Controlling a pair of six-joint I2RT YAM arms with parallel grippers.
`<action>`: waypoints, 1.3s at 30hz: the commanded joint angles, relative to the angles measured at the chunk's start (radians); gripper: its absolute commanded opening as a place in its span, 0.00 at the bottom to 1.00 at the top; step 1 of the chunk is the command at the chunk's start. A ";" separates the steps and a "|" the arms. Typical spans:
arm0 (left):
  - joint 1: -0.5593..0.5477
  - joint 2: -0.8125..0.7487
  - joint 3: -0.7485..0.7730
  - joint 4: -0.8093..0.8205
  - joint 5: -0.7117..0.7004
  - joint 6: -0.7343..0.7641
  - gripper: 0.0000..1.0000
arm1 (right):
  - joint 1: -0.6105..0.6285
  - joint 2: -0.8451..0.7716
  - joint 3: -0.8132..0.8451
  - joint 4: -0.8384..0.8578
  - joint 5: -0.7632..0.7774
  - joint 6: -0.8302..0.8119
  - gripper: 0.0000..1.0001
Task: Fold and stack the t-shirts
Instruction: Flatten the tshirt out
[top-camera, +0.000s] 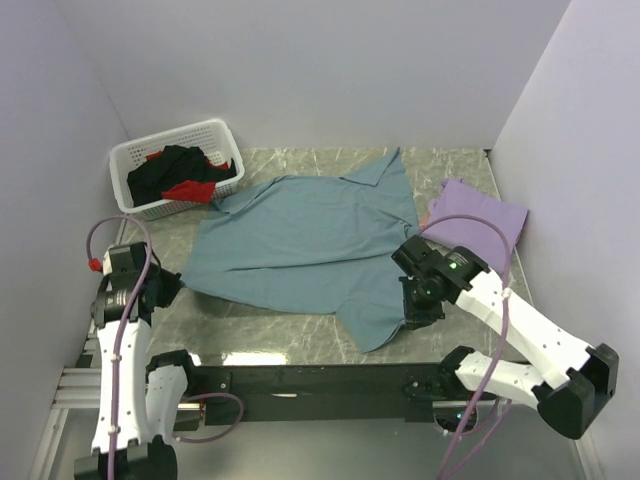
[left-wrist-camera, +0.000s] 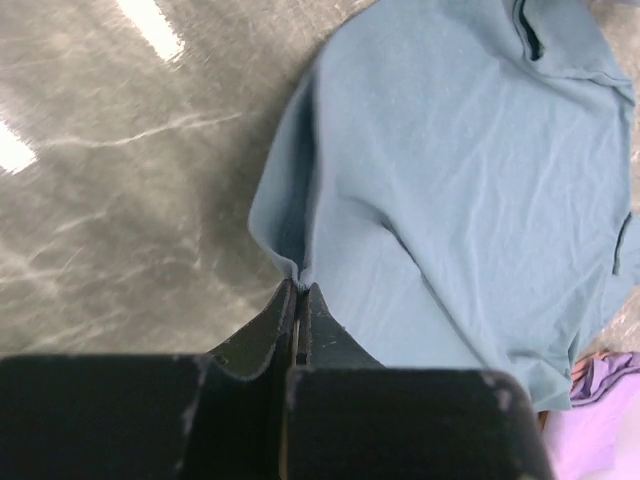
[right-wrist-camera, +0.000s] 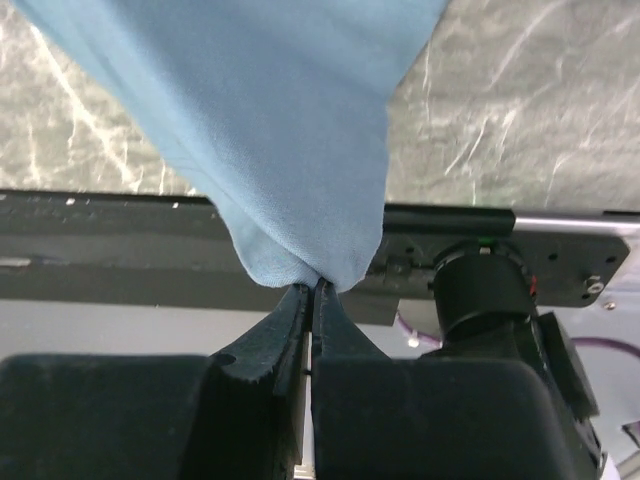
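Both clamping teal t-shirt (top-camera: 310, 240), left gripper (left-wrist-camera: 298, 288), right gripper (right-wrist-camera: 313, 288)

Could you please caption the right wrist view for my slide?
Right claw shut on a corner of the teal t-shirt.

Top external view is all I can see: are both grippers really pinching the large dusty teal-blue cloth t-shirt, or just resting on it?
Observer: The left wrist view shows the left gripper shut on a small pucker at the edge of the large dusty teal-blue cloth t-shirt.
Operator: And the right one?
Observer: The right wrist view shows the right gripper shut on a corner of that shirt, with the cloth fanning out from the fingertips.
Operator: Is that corner lying on the table?
Observer: It seems lifted, though I cannot be sure. Behind it are the grey marble tabletop and the black base rail.
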 joint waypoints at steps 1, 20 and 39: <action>0.001 -0.070 0.060 -0.123 -0.031 0.003 0.00 | -0.003 -0.068 0.016 -0.105 -0.016 0.044 0.00; 0.000 -0.203 0.065 -0.289 -0.079 0.075 0.00 | 0.034 -0.302 -0.009 -0.168 -0.258 0.216 0.00; 0.001 -0.047 0.044 -0.152 -0.013 0.192 0.01 | 0.256 -0.309 0.054 -0.165 -0.246 0.507 0.00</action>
